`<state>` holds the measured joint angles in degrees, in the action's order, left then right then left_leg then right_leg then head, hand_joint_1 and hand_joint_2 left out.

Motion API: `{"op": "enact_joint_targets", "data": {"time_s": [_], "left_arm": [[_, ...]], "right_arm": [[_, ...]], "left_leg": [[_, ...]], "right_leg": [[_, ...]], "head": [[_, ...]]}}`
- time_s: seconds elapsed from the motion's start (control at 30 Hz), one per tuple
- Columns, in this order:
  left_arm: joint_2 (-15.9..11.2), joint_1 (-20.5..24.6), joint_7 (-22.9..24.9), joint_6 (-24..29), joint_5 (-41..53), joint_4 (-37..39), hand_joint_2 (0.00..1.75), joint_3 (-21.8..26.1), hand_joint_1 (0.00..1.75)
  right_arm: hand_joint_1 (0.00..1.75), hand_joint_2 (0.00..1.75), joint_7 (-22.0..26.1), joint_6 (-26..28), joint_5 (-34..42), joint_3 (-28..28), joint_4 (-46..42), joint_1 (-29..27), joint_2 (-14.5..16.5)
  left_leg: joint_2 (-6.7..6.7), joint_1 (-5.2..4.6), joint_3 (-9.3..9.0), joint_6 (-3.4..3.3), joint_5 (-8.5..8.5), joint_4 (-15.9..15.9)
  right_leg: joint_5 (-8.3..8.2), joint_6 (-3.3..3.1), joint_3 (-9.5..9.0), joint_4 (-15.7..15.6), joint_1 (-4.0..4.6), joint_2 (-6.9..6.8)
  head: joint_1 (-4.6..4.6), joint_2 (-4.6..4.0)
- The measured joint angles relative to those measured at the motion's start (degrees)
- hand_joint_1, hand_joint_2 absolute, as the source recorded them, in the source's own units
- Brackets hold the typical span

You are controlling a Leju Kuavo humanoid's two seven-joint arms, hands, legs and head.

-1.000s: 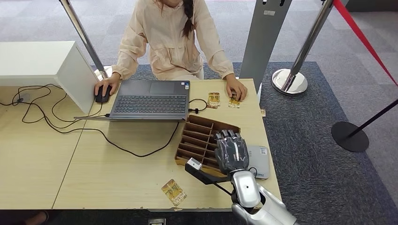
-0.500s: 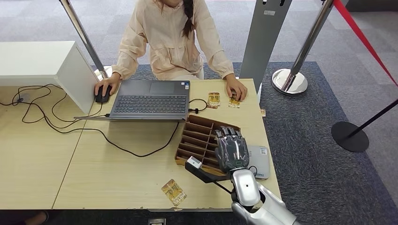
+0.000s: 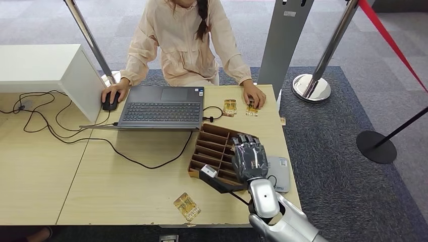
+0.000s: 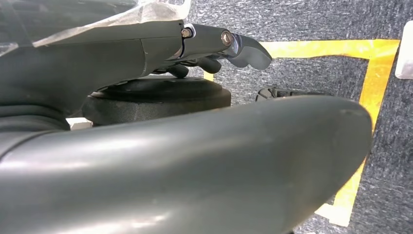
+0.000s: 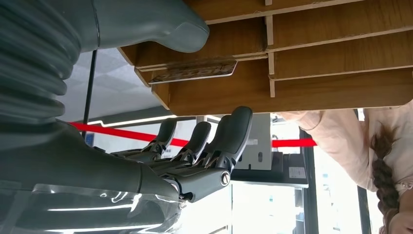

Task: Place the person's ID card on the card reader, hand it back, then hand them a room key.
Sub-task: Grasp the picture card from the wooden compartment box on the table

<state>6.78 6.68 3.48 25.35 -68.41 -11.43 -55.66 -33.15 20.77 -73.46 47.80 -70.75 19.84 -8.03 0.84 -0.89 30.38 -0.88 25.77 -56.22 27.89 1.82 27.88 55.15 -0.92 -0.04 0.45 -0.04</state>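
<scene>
head view: the right hand is over the near right corner of the wooden box with slots. its fingers point away toward the person and lie side by side, and its wrist camera sticks out to the side over the near edge of the box. nothing shows in the hand. a grey card reader lies on the table just to the right of the hand. one card lies near the front edge of the table, well apart from the hand. two more cards lie at the far side, and the person's hand rests on one of them. the person's other hand is on a mouse next to a laptop. black wires run over the table.

left wrist view: the left hand hangs down over a grey floor with yellow tape. its dark fingers look bent in a little, and you cannot tell more than that.

right wrist view: the right hand's fingers are nearly straight and a bit apart, with nothing in them. the thumb is up against the wooden box. a room key lies in one slot of the box, near the thumb but not held.
</scene>
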Motion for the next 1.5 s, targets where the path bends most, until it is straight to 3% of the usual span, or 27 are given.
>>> {"op": "enact_joint_targets", "data": {"time_s": [0.87, 0.9, 0.97, 1.03, 1.1, 1.5], "left_arm": [[0.02, -0.22, -2.25, 0.03, -2.16, 0.00, 0.00, 1.82, 0.00], [0.02, -0.22, -2.34, 0.04, -2.25, 0.00, 0.00, 1.89, 0.00], [0.02, -0.22, -2.48, 0.04, -2.41, 0.00, 0.00, 1.93, 0.00], [0.02, -0.23, -2.65, 0.04, -2.58, 0.00, 0.00, 1.96, 0.00], [0.02, -0.23, -2.89, 0.04, -2.71, 0.00, 0.00, 1.99, 0.00], [0.13, -0.25, -3.82, 0.11, -3.20, 0.00, 0.00, 3.15, 0.00]], "right_arm": [[0.68, 1.75, -0.73, -1.13, 1.43, 0.01, 1.89, 1.59, -0.04], [0.72, 1.75, -0.73, -1.10, 1.48, 0.02, 1.99, 1.64, -0.04], [0.96, 1.75, -0.73, -1.10, 1.53, 0.02, 2.11, 1.72, -0.04], [1.30, 1.75, -0.79, -1.11, 1.55, 0.02, 2.20, 1.74, -0.05], [1.47, 1.75, -0.86, -1.12, 1.55, 0.02, 2.27, 1.74, -0.06], [1.37, 1.75, -0.98, -1.16, 1.70, 0.03, 2.99, 2.32, -0.08]], "left_leg": [[0.00, 0.00, -0.01, 0.00, 0.00, 0.00], [0.00, 0.00, -0.01, 0.00, 0.00, 0.00], [0.00, 0.00, -0.01, 0.00, -0.01, 0.00], [0.00, 0.00, 0.00, -0.01, -0.02, 0.00], [0.00, 0.00, 0.00, -0.01, -0.02, -0.01], [0.01, 0.00, 0.00, -0.01, -0.02, -0.02]], "right_leg": [[0.00, 0.00, 0.00, 0.00, 0.00, 0.00], [0.00, 0.00, -0.01, 0.00, 0.00, 0.00], [0.00, 0.00, -0.01, 0.00, 0.00, 0.00], [0.00, 0.00, -0.01, 0.00, 0.00, 0.00], [-0.01, 0.00, -0.01, 0.00, 0.00, 0.00], [0.00, 0.00, 0.00, 0.00, 0.00, 0.00]], "head": [[0.00, 0.00], [-0.01, 0.00], [0.00, 0.00], [0.00, 0.00], [0.00, 0.00], [-0.01, 0.00]]}}
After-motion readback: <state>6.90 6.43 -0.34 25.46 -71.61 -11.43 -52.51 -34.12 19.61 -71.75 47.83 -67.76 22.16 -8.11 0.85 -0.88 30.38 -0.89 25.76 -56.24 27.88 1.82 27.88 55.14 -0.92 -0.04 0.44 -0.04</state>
